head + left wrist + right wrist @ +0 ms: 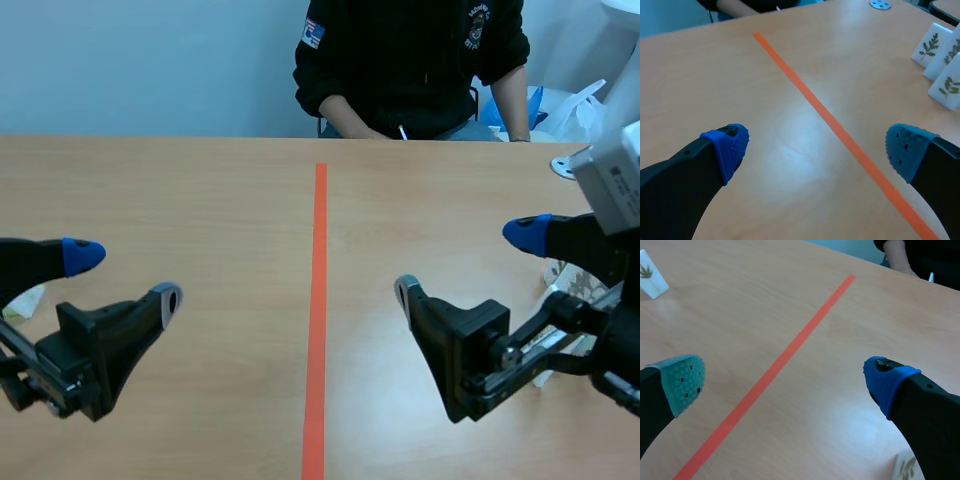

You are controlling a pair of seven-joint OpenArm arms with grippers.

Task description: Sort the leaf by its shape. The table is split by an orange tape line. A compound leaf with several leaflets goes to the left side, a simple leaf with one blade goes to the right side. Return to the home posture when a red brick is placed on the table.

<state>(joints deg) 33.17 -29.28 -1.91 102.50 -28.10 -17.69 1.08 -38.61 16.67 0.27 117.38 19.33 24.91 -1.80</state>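
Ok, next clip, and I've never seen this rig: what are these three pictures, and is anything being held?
Two robot arms face a wooden table. The wide picture comes from a camera between them; the other two come from a camera on each wrist, looking past that arm's own fingers. The left gripper and right gripper are both open, holding nothing. An orange tape line splits the table. Small white leaf cards stand beside the right arm. A person sits across.

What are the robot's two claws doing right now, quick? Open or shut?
Left gripper: open, holding nothing.
Right gripper: open, holding nothing.
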